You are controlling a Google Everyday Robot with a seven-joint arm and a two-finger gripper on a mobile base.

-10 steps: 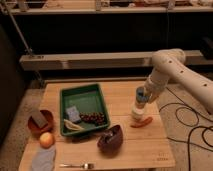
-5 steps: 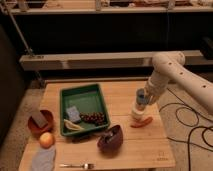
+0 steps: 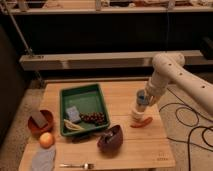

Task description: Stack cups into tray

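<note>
The gripper (image 3: 142,102) is over the right side of the table (image 3: 120,98), at the blue cup (image 3: 144,96). This cup sits directly above the cream-white cup (image 3: 136,116). Both are well apart from the green tray (image 3: 79,89). Whether the gripper is closed on the blue cup, I cannot tell. The step in hand seems to be putting blue onto cream-white. After that the cups must go left into the tray, whose far half looks free; grapes (image 3: 94,118) and a banana (image 3: 72,125) fill the near part.
</note>
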